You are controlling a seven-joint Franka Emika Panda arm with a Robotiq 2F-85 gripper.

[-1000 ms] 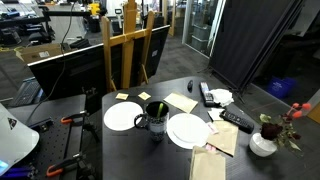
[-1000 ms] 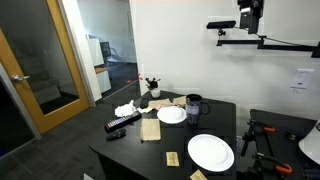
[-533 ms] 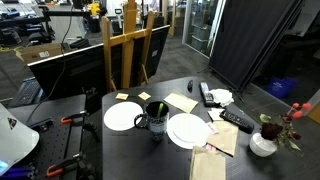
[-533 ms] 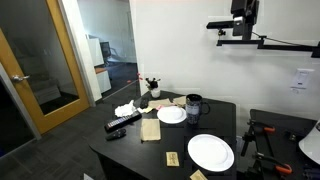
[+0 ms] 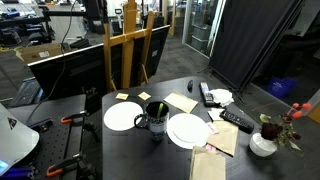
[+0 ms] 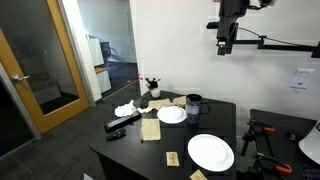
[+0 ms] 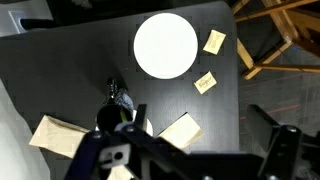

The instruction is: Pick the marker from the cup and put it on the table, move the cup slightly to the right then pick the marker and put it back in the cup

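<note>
Arm: you are hovering the gripper (image 6: 224, 46) high above the table (image 5: 125, 152) | Jaws: standing apart, gripping nothing, readying for the pick | Marker (image 5: 157, 108): standing in the cup (image 5: 153, 121), top sticking up for grasping

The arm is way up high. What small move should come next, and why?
Probably lower the open hand toward the near-black handled mug: the thin yellow-green marker stands inside it, and the hand hangs empty, high above the dark grey tabletop.
</note>
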